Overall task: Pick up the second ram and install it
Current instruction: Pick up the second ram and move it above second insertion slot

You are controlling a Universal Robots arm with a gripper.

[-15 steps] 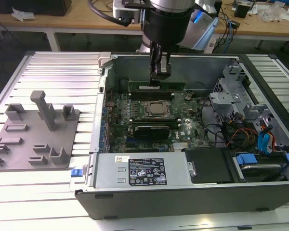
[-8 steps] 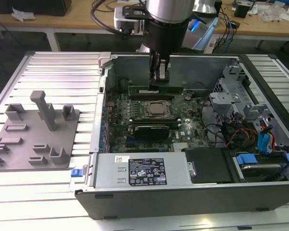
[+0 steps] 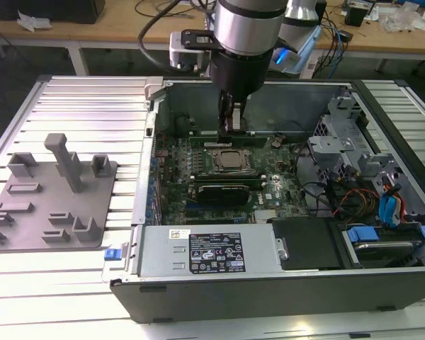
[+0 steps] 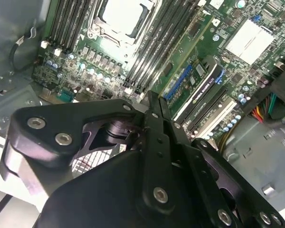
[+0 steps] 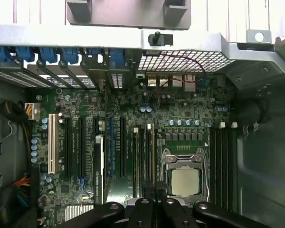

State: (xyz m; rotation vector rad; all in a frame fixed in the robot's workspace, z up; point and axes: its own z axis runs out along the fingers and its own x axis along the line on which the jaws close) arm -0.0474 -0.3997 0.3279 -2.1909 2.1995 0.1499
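Observation:
My gripper reaches down into the open computer case, just behind the silver CPU. In both wrist views its black fingers stand pressed together, shut. The second ram, a thin green stick with a pale top edge, is held in the gripper, above the board. The fingertips sit at about the middle of its length.
A black card lies in front of the CPU. The power supply fills the case's front, with a drive cage and cables at the exterior view's right. A grey fixture plate sits outside the case at the left.

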